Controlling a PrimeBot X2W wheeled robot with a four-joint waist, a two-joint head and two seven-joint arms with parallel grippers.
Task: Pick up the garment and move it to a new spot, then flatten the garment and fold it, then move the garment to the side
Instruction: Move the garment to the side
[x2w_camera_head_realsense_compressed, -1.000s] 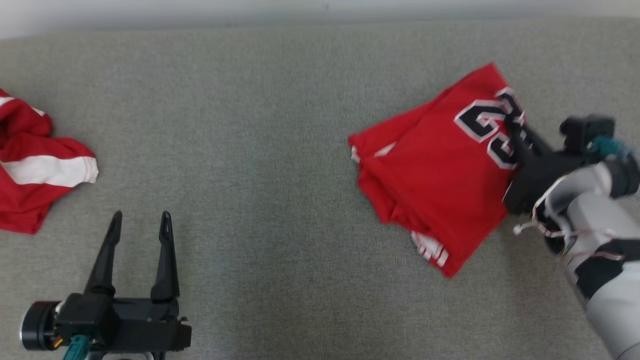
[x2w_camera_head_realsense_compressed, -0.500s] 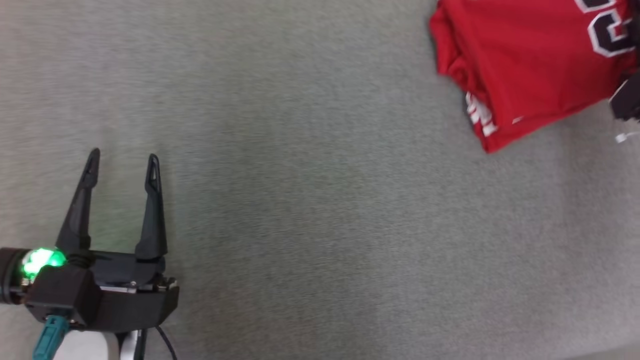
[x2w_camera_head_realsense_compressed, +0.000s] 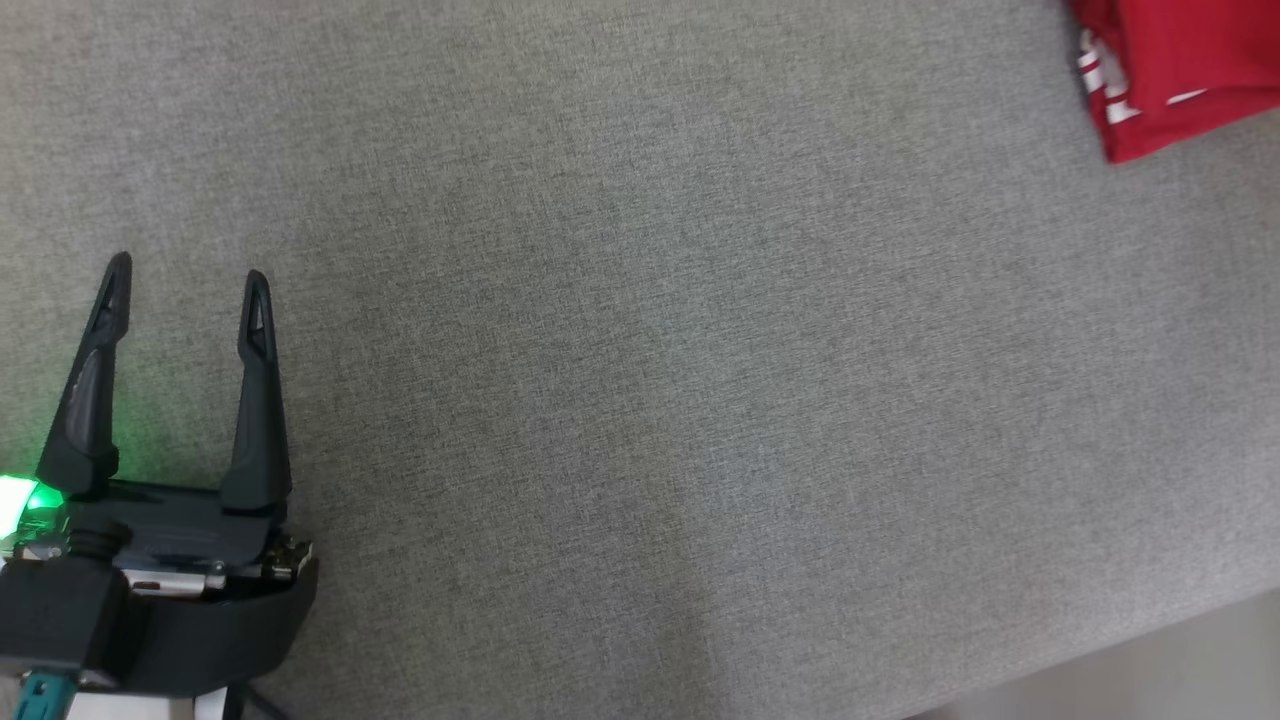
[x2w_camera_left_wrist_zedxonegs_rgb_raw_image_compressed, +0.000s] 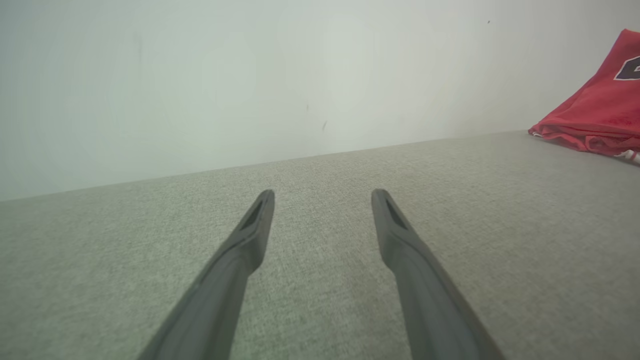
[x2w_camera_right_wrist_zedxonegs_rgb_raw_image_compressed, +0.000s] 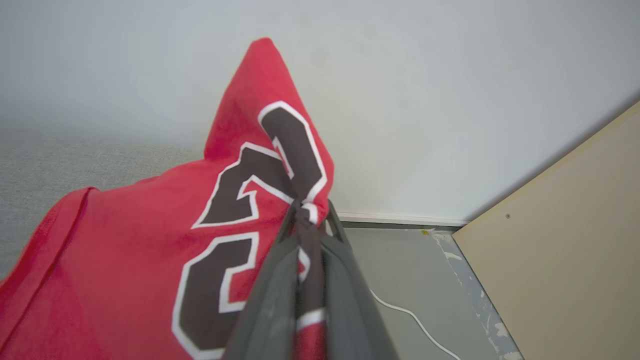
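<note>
The folded red jersey with dark white-edged numerals (x2w_camera_right_wrist_zedxonegs_rgb_raw_image_compressed: 150, 240) lies at the far right of the grey fabric-covered bench (x2w_camera_head_realsense_compressed: 640, 400). From the head camera I see just its corner at 1 o'clock, near the bench's right edge. My right tool (x2w_camera_right_wrist_zedxonegs_rgb_raw_image_compressed: 310, 210) is pinched shut on a fold of the jersey through the numerals, and that edge rises in a peak against the pale wall (x2w_camera_right_wrist_zedxonegs_rgb_raw_image_compressed: 450, 75). At 4 o'clock in the right wrist camera are a grey floor (x2w_camera_right_wrist_zedxonegs_rgb_raw_image_compressed: 400, 260), a thin white cable (x2w_camera_right_wrist_zedxonegs_rgb_raw_image_compressed: 415, 315) and a tan board (x2w_camera_right_wrist_zedxonegs_rgb_raw_image_compressed: 565, 225). My left tool (x2w_camera_head_realsense_compressed: 185, 285) sits at 8 o'clock in the head camera, its two dark fingers spread wide with nothing between them, well apart from the jersey.

I judge this to be the last step: the folding looks done, and the jersey is being moved to the side. Next I would lower the pinched edge flat, let go, and draw the right tool away without pulling the folds open.
</note>
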